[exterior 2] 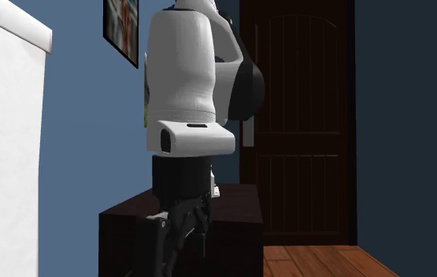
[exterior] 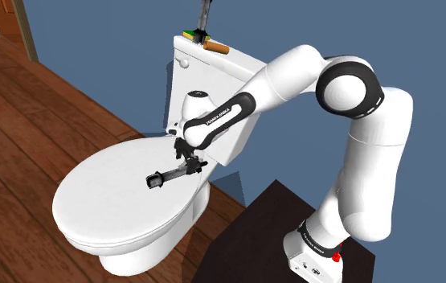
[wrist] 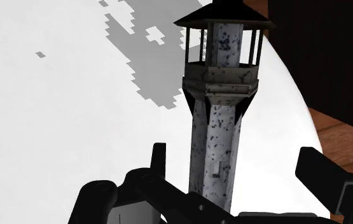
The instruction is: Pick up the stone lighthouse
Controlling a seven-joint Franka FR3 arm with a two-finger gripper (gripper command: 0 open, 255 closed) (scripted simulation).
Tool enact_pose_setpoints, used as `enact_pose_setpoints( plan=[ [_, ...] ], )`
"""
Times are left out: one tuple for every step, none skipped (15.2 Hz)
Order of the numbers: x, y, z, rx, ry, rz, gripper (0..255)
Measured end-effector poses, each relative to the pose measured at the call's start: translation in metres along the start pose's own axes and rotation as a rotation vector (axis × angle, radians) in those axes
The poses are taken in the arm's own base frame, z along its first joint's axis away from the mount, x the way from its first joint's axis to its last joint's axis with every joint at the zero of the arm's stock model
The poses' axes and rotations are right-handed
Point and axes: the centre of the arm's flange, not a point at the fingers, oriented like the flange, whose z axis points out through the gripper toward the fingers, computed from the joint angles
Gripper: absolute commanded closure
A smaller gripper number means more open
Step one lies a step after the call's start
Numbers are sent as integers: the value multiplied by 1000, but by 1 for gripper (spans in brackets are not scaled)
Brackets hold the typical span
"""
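Grey, speckled stone, the lighthouse (wrist: 218,114) looks to lie on the white toilet lid (exterior: 108,201). Its long axis runs straight away from the gripper (wrist: 233,156), base end nearest. The black fingers (wrist: 159,167) stand apart either side of that base, neither plainly touching it.

The base of the speckled grey stone lighthouse (wrist: 214,114) is hidden behind the black end effector (wrist: 233,153). Its roof tip is cut off by the wrist view's edge.
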Motion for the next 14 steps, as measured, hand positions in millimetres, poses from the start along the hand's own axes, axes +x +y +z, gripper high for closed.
enact_pose_setpoints(
  plan=[
    [2, 1, 5, 0, 0, -8, 0],
    [2, 2, 10, -1, 0, -12, 0],
    [3, 3, 16, -1, 0, -14, 0],
    [4, 1, 22, -1, 1, -15, 0],
    [4, 2, 27, -1, 1, -16, 0],
    [4, 3, 32, -1, 1, -16, 0],
    [4, 3, 36, -1, 1, -16, 0],
    [3, 2, 38, -1, 1, -16, 255],
    [3, 2, 39, -1, 1, -16, 255],
    [3, 2, 40, -1, 1, -16, 255],
    [3, 2, 40, -2, 1, -16, 255],
    [3, 2, 40, -2, 1, -15, 255],
    [3, 2, 40, -2, 2, -15, 255],
    [3, 2, 40, -2, 2, -15, 255]
  ],
)
